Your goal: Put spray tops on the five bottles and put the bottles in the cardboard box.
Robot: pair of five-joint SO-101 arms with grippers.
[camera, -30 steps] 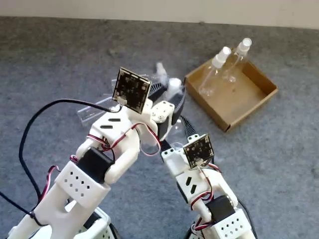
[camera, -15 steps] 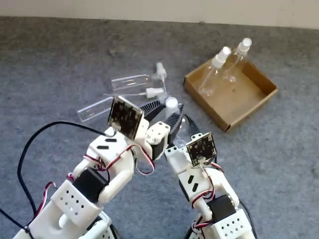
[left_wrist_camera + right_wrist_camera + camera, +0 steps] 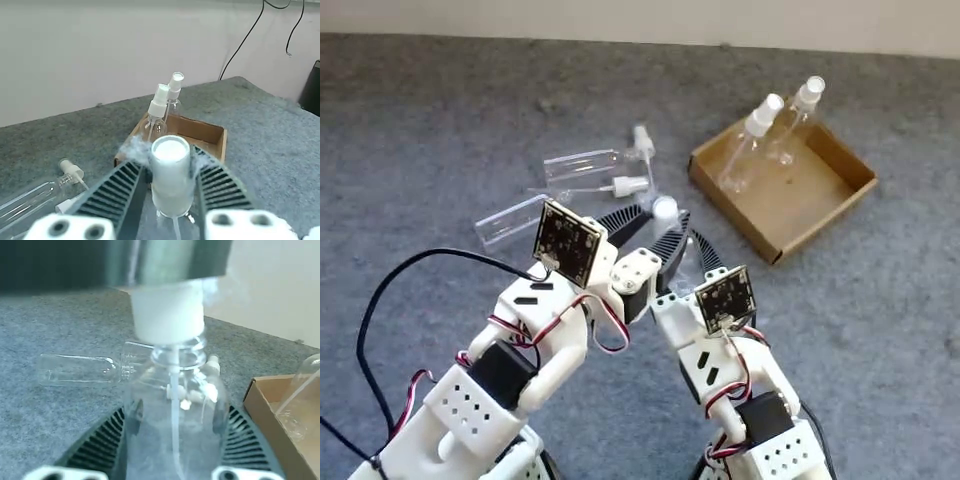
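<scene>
**Holding spray top on bottle, right gripper clamped, left opening**

Easing open left gripper round white spray top [image 3: 170, 150], ribbed fingers [image 3: 125, 185] loosening on both sides of it. Gripping clear bottle [image 3: 176, 390] w/ right gripper [image 3: 175, 435], closed round the lower body, bottle upright. Resting top on the bottle's neck, thin dip tube hanging down inside; screwed home or not, can't tell. Sitting approx mid-table [image 3: 440, 120] in high view, btwn the two arm ends.

Spotting cardboard box [image 3: 805, 205] at approx 2 o'clock from held bottle, near but apart. Inside it, side by side: two capped bottles [image 3: 748, 150] and [image 3: 790, 125], tilted, white tops leaning at the far rim toward 1 o'clock.

Finding two uncapped bottles lying flat on the grey surface: first [image 3: 580, 165] at approx 10 o'clock from held bottle, second [image 3: 510, 222] at approx 9 o'clock, partly behind left arm's camera board.

Noting two loose tops w/ tubes showing: one [image 3: 642, 140] at approx 12 o'clock, just beside the first lying bottle's end; other [image 3: 628, 185] at approx 11 o'clock, btwn that bottle and the left gripper.
</scene>
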